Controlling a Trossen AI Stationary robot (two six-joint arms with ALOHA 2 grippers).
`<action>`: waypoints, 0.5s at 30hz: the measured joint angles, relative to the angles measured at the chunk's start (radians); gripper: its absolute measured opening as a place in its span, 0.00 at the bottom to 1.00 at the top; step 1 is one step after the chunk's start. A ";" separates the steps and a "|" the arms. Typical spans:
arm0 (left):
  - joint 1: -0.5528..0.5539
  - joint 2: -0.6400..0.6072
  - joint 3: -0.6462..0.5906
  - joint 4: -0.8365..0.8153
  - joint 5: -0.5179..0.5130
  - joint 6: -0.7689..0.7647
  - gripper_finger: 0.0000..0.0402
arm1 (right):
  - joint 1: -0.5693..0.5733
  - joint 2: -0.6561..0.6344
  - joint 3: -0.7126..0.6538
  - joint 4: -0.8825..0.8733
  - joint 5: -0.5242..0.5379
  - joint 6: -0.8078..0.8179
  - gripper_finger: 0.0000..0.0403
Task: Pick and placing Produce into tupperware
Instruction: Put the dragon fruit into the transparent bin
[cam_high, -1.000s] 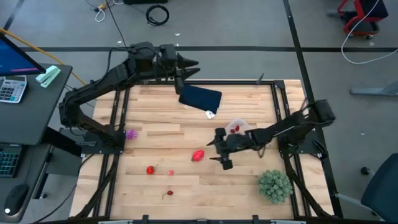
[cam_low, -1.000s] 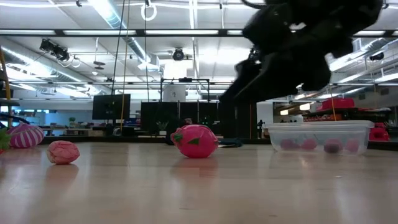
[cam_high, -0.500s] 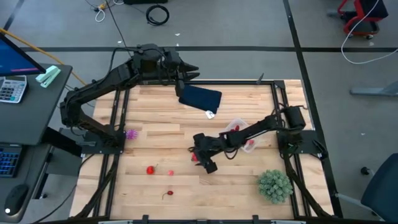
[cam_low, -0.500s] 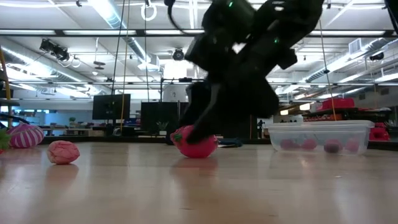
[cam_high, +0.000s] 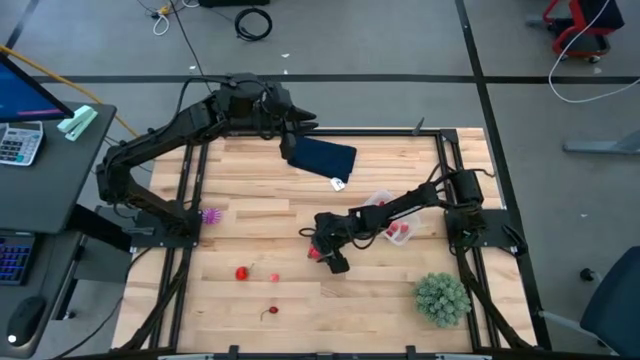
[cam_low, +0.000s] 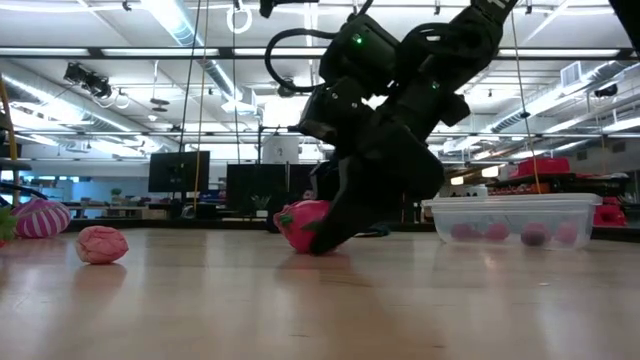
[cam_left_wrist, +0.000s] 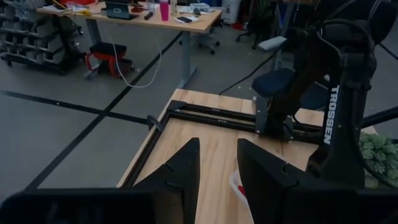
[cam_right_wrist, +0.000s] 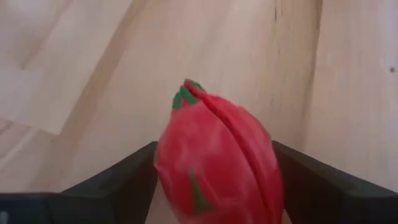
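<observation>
Red toy fruit (cam_right_wrist: 217, 165) sits on the counter (cam_high: 300, 305) between the right hand's (cam_high: 322, 252) widely spread fingers (cam_right_wrist: 121, 177). At its three o'clock stands the tupperware (cam_high: 392, 222). Left hand (cam_high: 300, 125) hovers half-open at the counter's twelve o'clock edge.

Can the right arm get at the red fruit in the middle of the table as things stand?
Probably yes. The right gripper is already down at the red fruit, its open fingers on either side of it, and nothing lies between them on the table.
</observation>
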 joint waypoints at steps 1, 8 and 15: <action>0.000 0.000 0.000 -0.005 0.000 0.000 0.28 | 0.000 -0.004 -0.001 0.001 0.000 0.004 0.72; 0.000 0.000 0.000 -0.018 0.000 -0.026 0.27 | 0.000 -0.020 -0.003 -0.013 0.000 0.085 0.56; 0.000 0.000 0.000 -0.023 0.000 -0.027 0.27 | 0.001 -0.050 -0.003 -0.097 0.044 0.128 0.50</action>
